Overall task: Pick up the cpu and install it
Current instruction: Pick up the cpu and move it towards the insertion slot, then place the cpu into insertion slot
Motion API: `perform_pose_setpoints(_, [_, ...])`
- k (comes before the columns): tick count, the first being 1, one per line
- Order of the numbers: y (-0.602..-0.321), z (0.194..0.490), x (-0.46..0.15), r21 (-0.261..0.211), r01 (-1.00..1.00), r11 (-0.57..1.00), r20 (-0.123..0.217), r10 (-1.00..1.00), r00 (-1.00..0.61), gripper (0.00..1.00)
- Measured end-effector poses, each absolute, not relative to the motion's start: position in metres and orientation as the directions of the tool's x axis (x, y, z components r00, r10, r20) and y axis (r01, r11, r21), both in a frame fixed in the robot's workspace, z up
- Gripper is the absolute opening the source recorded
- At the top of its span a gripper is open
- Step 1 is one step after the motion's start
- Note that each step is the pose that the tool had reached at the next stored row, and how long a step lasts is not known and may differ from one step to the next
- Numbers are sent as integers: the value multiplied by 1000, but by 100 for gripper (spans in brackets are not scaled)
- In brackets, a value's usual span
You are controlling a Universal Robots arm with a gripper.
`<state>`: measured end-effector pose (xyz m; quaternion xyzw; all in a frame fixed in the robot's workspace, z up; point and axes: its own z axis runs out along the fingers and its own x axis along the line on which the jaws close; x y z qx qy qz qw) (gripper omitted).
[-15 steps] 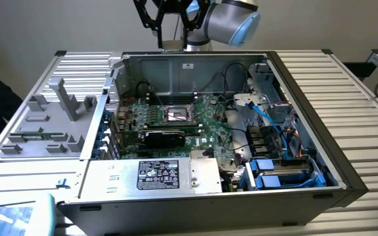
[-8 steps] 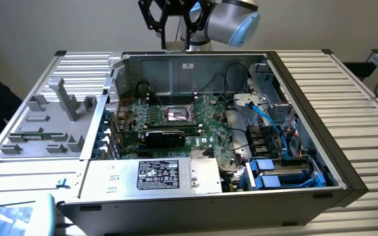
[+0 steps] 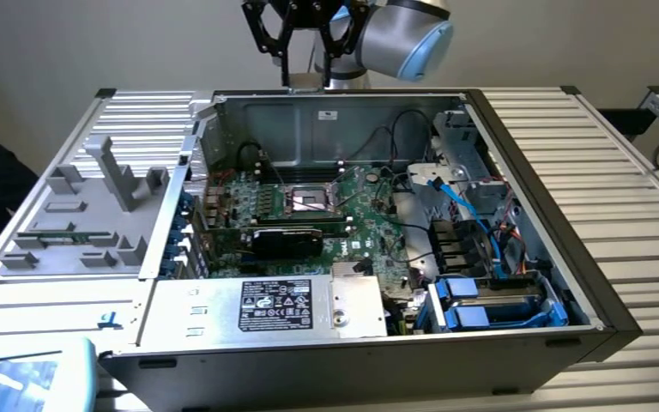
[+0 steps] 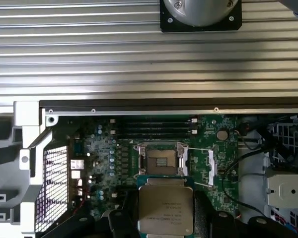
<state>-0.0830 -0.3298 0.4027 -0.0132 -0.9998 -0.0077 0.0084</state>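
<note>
The cpu [image 4: 165,206], a flat square chip with a shiny grey metal top and a thin greenish edge, sits between the black fingers [image 4: 120,219] of my gripper [image 4: 165,220], which is shut on it. In the wrist view the chip hangs just short of the open black socket frame [image 4: 161,159] on the green motherboard [image 4: 216,168]. From the exterior view, my gripper [image 3: 303,39] is high above the back wall of the open computer case [image 3: 306,129]. The socket [image 3: 310,200] lies in the middle of the board below.
A silver power supply box with a label [image 3: 272,305] fills the case's near side. Blue drive caddies and cables [image 3: 496,300] sit on the exterior view's right. A grey moulded fixture tray [image 3: 78,223] lies on the ribbed table at the left, a screen [image 3: 15,382] at the near corner.
</note>
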Motion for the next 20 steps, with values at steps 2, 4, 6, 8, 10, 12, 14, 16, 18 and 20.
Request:
perform_pose_setpoints(2, [-329,402,-83,15,26,1000,17,26,-1000,55])
perform_pose_setpoints(4, [-328,401,-83,15,27,1000,18,26,-999,55])
perform_pose_setpoints(6, [-327,401,-83,15,27,1000,19,26,-999,55])
perform_pose_setpoints(8, [-325,400,-83,15,27,1000,19,26,-999,55])
perform_pose_setpoints(10, [-325,399,-83,15,27,1000,20,26,-999,55])
perform_pose_setpoints(12, [-325,399,-83,15,26,1000,20,26,-999,55])
perform_pose_setpoints(14, [-325,399,-83,15,27,1000,20,26,-999,55])
perform_pose_setpoints(16, [-325,399,-83,15,27,1000,20,26,-999,55])
perform_pose_setpoints(18, [-325,399,-83,15,27,1000,20,26,-999,55])
perform_pose_setpoints(20, [-324,399,-83,15,27,1000,20,26,-999,55])
